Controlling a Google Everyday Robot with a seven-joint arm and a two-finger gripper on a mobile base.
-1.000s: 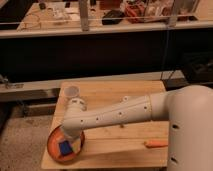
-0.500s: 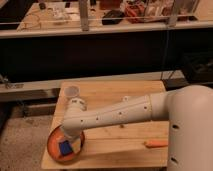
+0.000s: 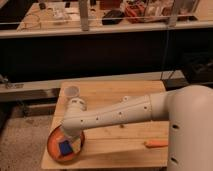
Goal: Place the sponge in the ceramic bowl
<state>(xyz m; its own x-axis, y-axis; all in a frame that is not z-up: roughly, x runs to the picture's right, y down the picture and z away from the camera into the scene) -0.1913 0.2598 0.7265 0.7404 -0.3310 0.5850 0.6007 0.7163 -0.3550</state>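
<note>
plainly the sponge (image 3: 64, 147) lies inside the ceramic bowl (image 3: 52, 141), flat on its floor, which is where the task sentence wants it. the bowl sits at the front left corner of the wooden table (image 3: 115, 146), close to the edge, so the arm (image 3: 112, 115) has to stretch across the top from the right and bend down steeply at its end to get over it. that bend puts the gripper (image 3: 74, 142) low over the bowl's right half, just beside the sponge, to its upper right. whether it touches the blue block or hangs clear of it i cannot tell, since the white wrist (image 3: 75, 127) covers most of it. for the same reason i cannot tell if it is wide, narrow or holding anything. so the scene fits two readings: the sponge gripped and being set down, or let go and resting on its own. a small pale cup (image 3: 71, 91) stands at the back of the table, well apart from the bowl, and an orange stick-like thing (image 3: 156, 144) lies near the front right.
</note>
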